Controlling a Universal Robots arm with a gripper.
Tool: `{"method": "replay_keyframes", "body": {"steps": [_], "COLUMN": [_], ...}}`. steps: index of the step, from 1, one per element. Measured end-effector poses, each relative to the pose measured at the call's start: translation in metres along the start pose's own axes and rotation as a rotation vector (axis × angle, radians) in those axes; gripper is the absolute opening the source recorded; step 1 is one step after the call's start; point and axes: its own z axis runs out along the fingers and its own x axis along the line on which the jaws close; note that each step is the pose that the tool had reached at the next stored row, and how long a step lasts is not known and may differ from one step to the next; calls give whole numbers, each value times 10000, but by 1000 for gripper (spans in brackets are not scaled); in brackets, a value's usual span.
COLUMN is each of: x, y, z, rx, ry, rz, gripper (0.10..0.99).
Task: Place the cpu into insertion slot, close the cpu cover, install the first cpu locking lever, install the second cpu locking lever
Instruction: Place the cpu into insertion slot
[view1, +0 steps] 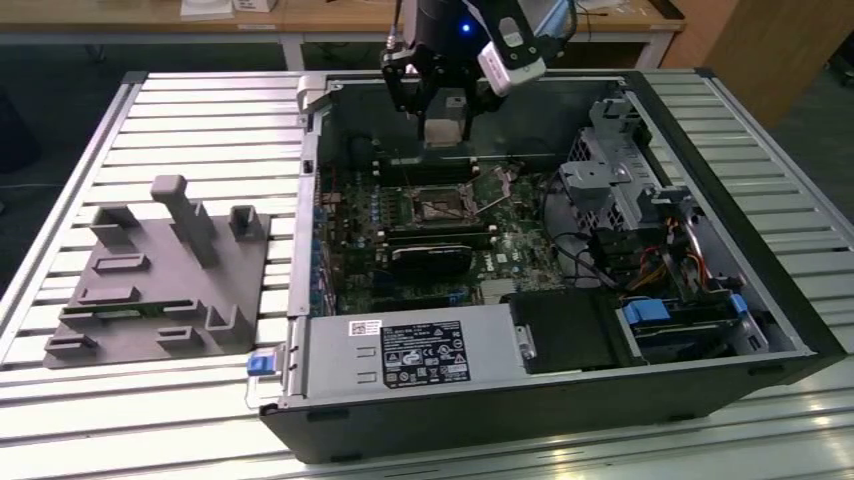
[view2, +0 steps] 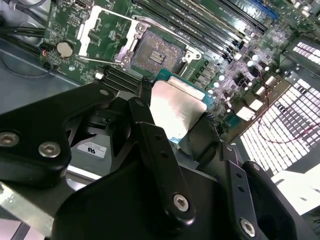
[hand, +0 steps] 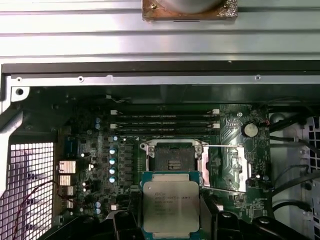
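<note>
Gripper (hand: 171, 214) clamps the cpu (hand: 171, 196) by opposite edges; the uncovered insertion slot (hand: 173, 156) lies close below, cpu cover (hand: 231, 167) open beside it.

We are holding the cpu (hand: 171, 207) print-side up between the dark fingers of our gripper (hand: 171, 222), near the uncovered insertion slot (hand: 173, 157), whose cpu cover (hand: 241, 172) is lying swung open beside it.
</note>
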Motion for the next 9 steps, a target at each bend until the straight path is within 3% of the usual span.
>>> {"method": "replay_keyframes", "body": {"steps": [9], "x": [-2], "y": [-9], "z": [97], "rx": [-1], "ry": [-1], "rz": [0], "gripper": [541]}}
